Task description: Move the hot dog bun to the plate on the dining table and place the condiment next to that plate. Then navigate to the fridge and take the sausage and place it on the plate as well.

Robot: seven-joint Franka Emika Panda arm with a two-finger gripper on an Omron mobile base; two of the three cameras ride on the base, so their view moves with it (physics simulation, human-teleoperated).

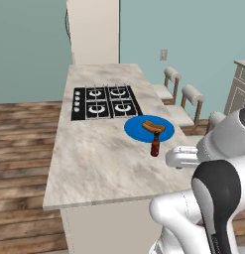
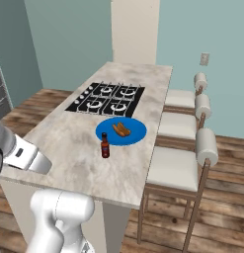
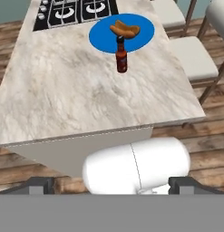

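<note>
A hot dog bun lies on the blue plate on the marble dining table. The condiment, a dark red bottle, stands upright just beside the plate's near rim. My gripper is open and holds nothing. It hangs back behind the table's near edge, well short of the bottle, and its two dark fingertips stand far apart. The sausage lies in the bun.
A black four-burner cooktop is set into the table beyond the plate. Padded stools line the table's right side. Wood floor surrounds it, and a cream column stands at the far end.
</note>
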